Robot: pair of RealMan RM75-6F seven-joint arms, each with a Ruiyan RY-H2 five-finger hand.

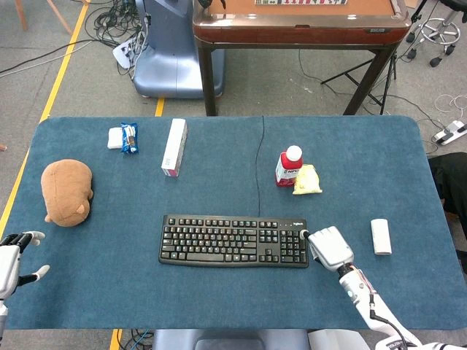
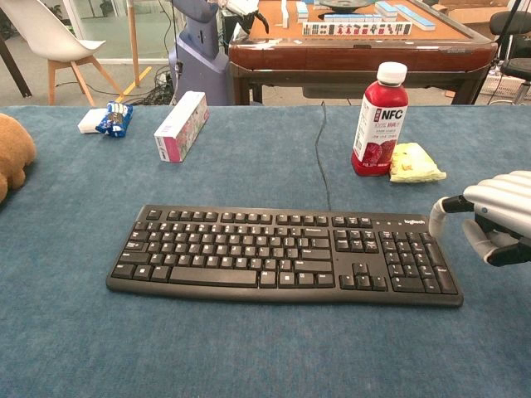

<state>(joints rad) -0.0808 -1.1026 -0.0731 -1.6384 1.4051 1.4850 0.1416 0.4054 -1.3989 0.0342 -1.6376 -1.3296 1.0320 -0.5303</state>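
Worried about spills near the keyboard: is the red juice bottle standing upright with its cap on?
Yes. The red juice bottle stands upright on the blue table, white cap on top, beside the yellow packet, behind the keyboard.

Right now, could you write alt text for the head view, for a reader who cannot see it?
The right hand sits at the right end of a black keyboard on a blue table. The left hand is at the left edge, near a brown plush.

White-shelled right hand (image 1: pixel 332 248) with black finger joints, white forearm
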